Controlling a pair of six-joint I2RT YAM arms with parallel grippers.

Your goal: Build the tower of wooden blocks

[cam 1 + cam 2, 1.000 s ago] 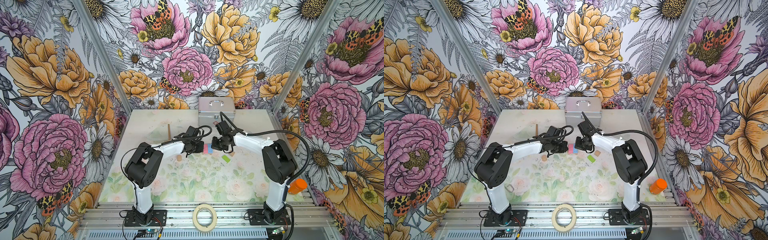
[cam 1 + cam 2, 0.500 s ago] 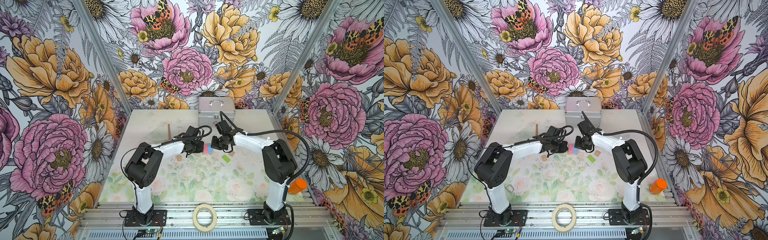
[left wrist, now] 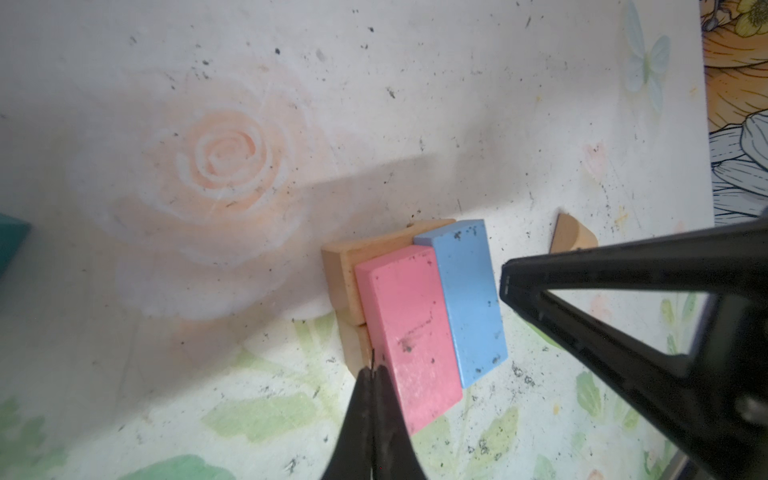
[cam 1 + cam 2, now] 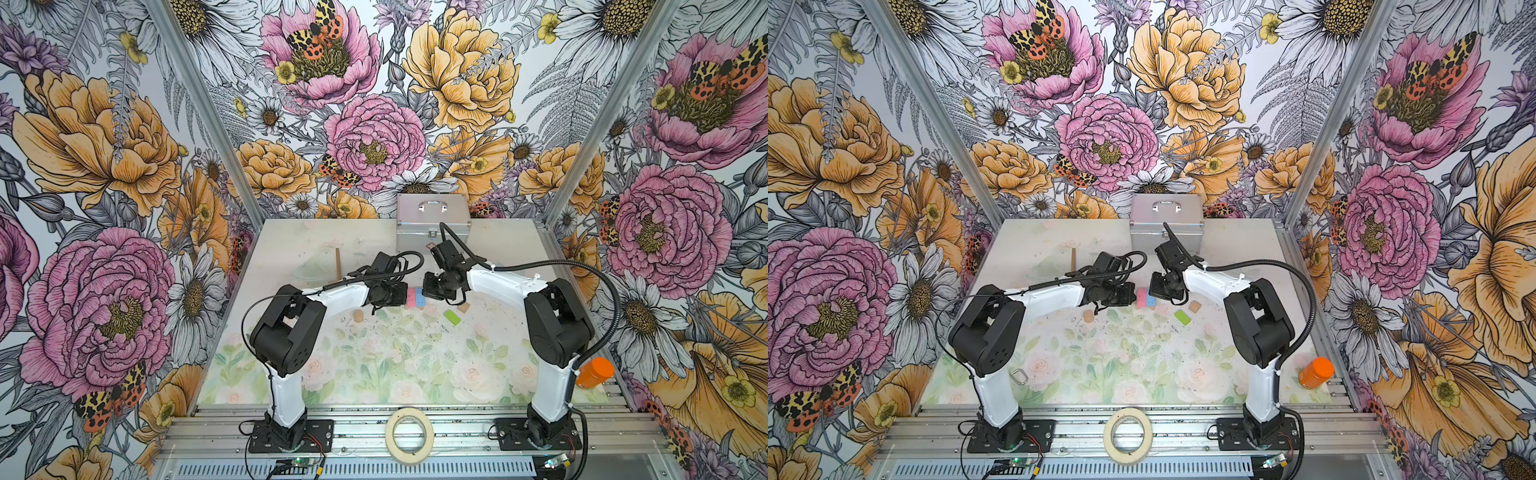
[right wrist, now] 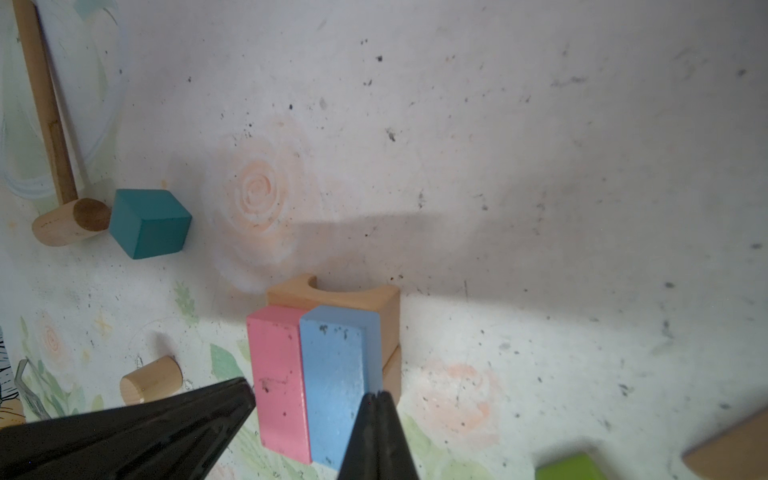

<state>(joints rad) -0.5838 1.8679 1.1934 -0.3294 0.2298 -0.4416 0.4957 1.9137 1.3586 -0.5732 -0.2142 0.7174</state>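
Comparing with a second ago, nothing moved: left tool [image 3: 374, 370] and right tool [image 5: 376, 395], clenched empty, flank the pink brick [image 3: 409, 332] and blue brick [image 3: 469, 299] atop tan blocks [image 3: 340, 270] on the desk [image 4: 374, 249]. Probably squaring the tower [image 4: 414, 297].

Both top views look steeply down from the front. Wrist cameras look closely past left gripper [image 3: 374, 374] and right gripper [image 5: 376, 398], sharing the pink wooden brick [image 3: 409, 332] between them.

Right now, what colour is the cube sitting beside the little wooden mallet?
The cube is teal; the right wrist view shows it best.
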